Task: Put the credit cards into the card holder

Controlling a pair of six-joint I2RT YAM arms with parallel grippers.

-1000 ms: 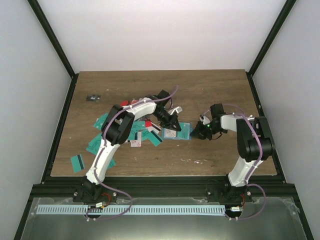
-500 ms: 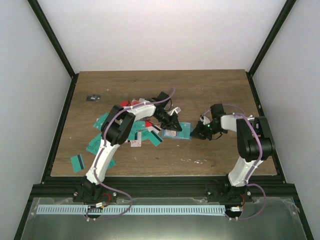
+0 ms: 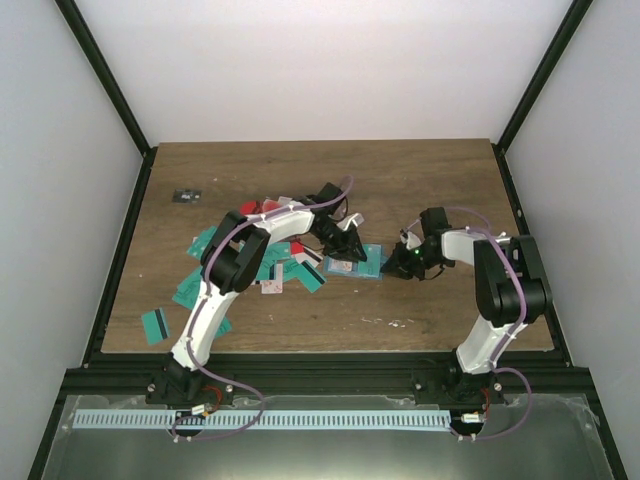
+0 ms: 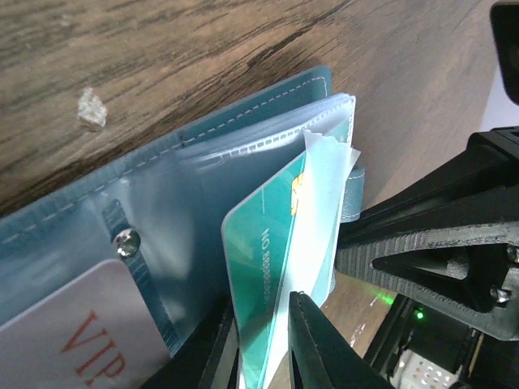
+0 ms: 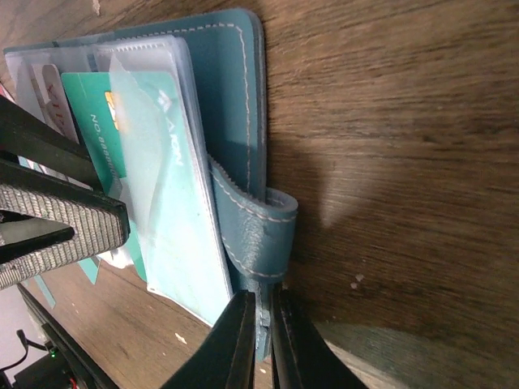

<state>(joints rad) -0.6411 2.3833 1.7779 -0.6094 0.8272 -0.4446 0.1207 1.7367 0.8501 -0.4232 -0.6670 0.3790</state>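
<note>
The blue-teal card holder (image 3: 362, 262) lies open mid-table, its clear pockets (image 4: 243, 154) facing up. A teal credit card (image 4: 259, 259) stands tilted with its far end inside a pocket, a clear flap over it. My left gripper (image 4: 263, 348) straddles the card's near end, jaws a little apart. My right gripper (image 5: 263, 324) is shut on the holder's edge just below its strap loop (image 5: 259, 227). A white card with red letters (image 4: 73, 332) sits in another pocket. Several loose credit cards (image 3: 270, 268) lie in a pile to the left.
More teal cards (image 3: 155, 325) lie near the table's left front. A small dark object (image 3: 185, 195) sits at the far left. A crumb (image 4: 91, 107) lies beside the holder. Black frame rails and white walls border the table.
My left gripper has barely moved and is still at the holder, but its jaws have eased apart. The right arm and the holder have not moved.
</note>
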